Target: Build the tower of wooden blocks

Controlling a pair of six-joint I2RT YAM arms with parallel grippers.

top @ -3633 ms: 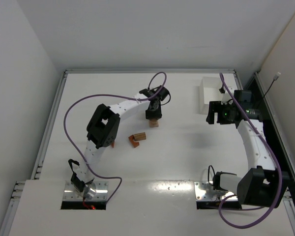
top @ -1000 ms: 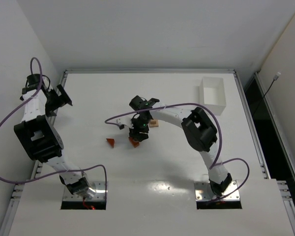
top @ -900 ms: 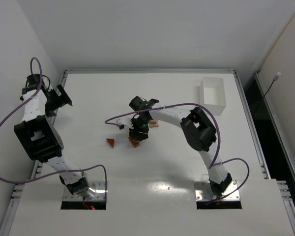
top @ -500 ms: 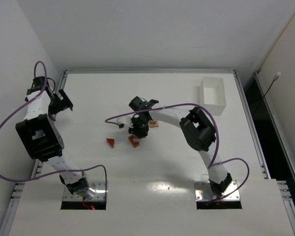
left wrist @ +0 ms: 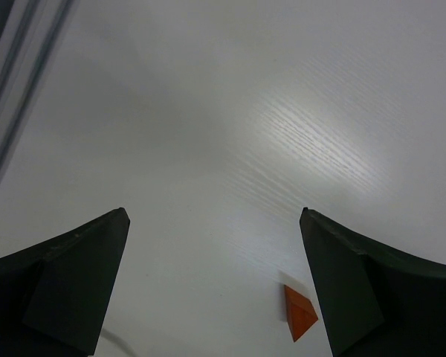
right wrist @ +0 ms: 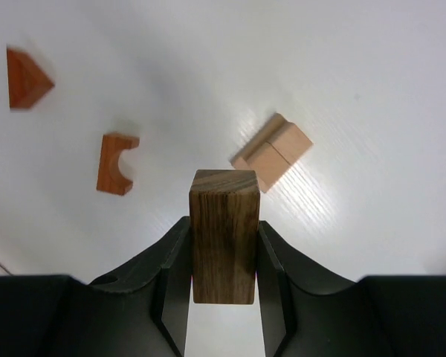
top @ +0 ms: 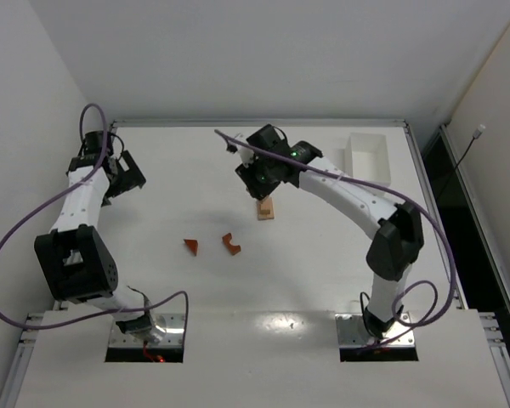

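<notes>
Right end effector (right wrist: 223, 224) now behind tan blocks (right wrist: 271, 160), dark block (right wrist: 224, 245) in grip, sides part-hidden; left end effector (left wrist: 213, 213) wide.

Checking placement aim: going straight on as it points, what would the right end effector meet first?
Likely the pale tan blocks, though its dark block may land on the table beside them; depth unclear.

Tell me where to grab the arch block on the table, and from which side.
Come straight down from above: the arch block lies flat on the table, curved notch facing sideways. Close on its two flat end faces, not across the notch, where contact would likely be poor.
</notes>
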